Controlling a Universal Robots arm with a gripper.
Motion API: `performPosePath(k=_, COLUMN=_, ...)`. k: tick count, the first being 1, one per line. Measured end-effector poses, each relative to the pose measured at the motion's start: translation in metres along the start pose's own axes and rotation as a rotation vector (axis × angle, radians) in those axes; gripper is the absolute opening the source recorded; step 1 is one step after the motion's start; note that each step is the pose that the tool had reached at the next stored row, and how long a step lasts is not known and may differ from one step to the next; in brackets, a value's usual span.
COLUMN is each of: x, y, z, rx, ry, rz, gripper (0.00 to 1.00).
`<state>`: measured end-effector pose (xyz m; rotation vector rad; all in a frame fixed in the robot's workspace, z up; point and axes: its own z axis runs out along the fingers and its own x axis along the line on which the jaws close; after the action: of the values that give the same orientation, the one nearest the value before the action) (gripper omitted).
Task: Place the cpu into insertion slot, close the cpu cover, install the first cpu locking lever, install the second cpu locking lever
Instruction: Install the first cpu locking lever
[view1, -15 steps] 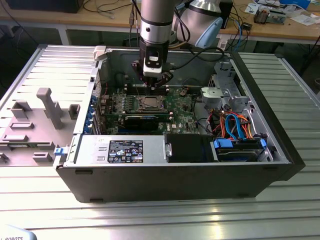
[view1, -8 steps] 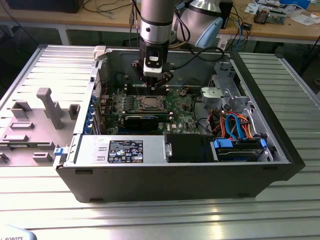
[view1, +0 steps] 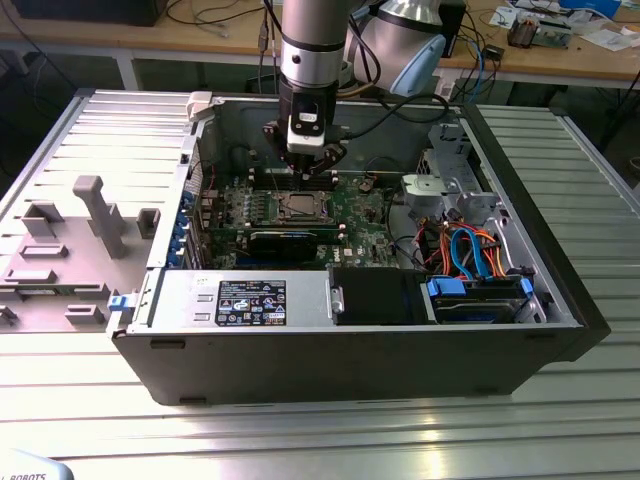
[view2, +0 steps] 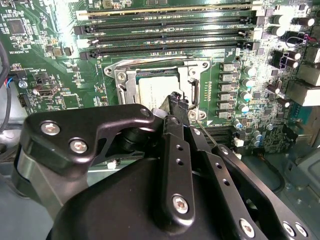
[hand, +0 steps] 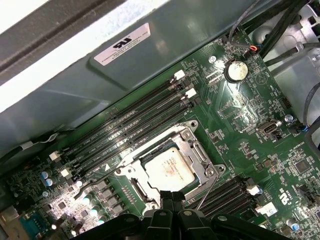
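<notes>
Over the board: we hang the gripper (hand: 172, 196) at the slot (hand: 167, 167) rim, jaws clenched on nothing.
Cpu (hand: 170, 168): seated in the slot, cover (hand: 196, 150) lying down around it.
Lever (hand: 207, 192): thin wire rod beside our fingertips; we judge it wants a slow, steady press under its hook.
Edges: memory slots (hand: 130, 132) close by; case wall (view1: 330, 112) near.

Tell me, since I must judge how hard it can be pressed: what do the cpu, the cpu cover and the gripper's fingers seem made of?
The cpu: pale silver top with a soft sheen, probably metal. The cpu cover: thin silvery frame with bright glints, apparently stamped sheet metal. The gripper's fingers: matte black with screw heads, possibly coated metal or hard plastic.
</notes>
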<state>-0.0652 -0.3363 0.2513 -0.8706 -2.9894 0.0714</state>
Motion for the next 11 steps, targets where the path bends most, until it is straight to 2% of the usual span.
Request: performPosePath(k=11, x=0.0000, y=0.0000, z=0.0000, rx=0.0001, ry=-0.0003, rz=-0.007, gripper=0.11)
